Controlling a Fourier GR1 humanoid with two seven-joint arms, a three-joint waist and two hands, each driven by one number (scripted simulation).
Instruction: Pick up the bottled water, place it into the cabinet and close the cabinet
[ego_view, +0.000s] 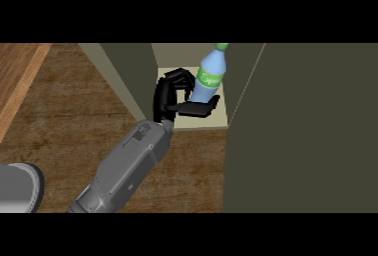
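Steep view down onto a brown counter, with an open cabinet in the upper middle of the frame. Your left hand, on a grey forearm running up from the lower left, is inside the opening. Its fingers and thumb are curled on the lower part of the bottle, fingers on the bottle's left and thumb across the front near its bottom.

The bottle is pale blue with a green label and green cap. It stands nearly upright, leaning a little to the right, with its cap at the top edge of the scene. It is inside the cabinet, above the pale shelf. The thumb hides its base, so you cannot tell whether it touches the shelf.

The door, a broad dark olive panel, fills the right side of the frame and stands open. Your right hand is not in view.

You appear to be at the placing step: the bottle is picked up and inside the cabinet but not yet let go. The next move calls for setting the base flat on the shelf and opening the fingers. Then draw the hand back toward the lower left without brushing the bottle, which is tall, leaning and could tip. The door comes only after that, once your forearm is out of the opening
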